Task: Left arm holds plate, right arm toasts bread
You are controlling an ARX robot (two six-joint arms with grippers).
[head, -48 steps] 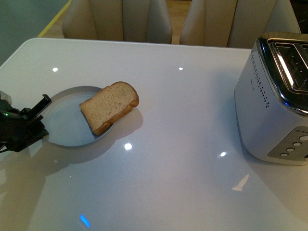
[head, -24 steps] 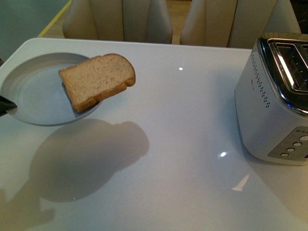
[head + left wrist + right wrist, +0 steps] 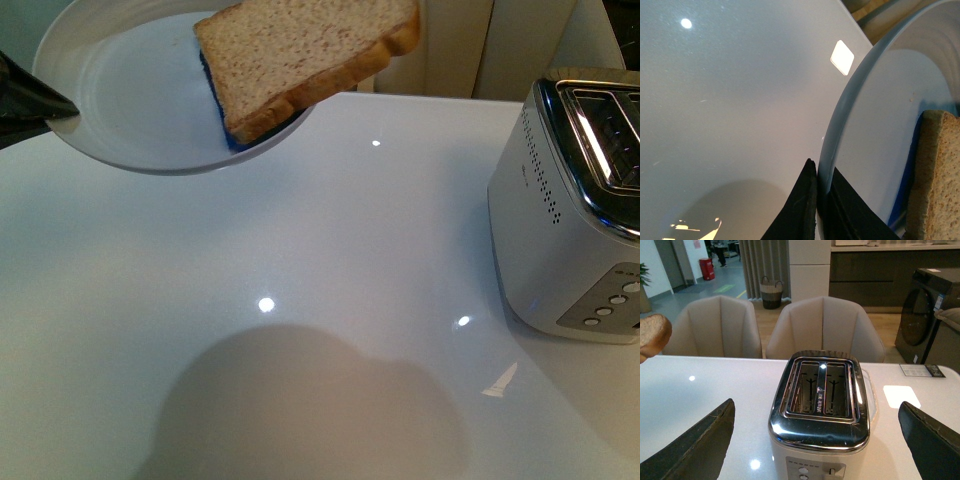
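The pale blue-grey plate (image 3: 130,100) hangs high above the white table at the far left, tilted. My left gripper (image 3: 35,100) is shut on its left rim. The tan bread (image 3: 300,50) lies on the plate and overhangs its right edge. In the left wrist view the black jaws of the left gripper (image 3: 820,172) pinch the plate's rim (image 3: 840,120), with the bread (image 3: 935,175) beside them. My right gripper (image 3: 816,407) stands open in front of the toaster (image 3: 820,390), its fingers wide on either side of it. The bread's rounded edge (image 3: 652,335) shows far off.
The silver two-slot toaster (image 3: 570,220) stands at the table's right edge, slots empty and facing up. Beige chairs (image 3: 822,325) line the far side of the table (image 3: 330,260). A large shadow of the plate falls on the near table.
The plate with the bread has been lifted off the table and has risen steadily, ending high and tilted. The bread has stayed on it. The toaster has not moved.
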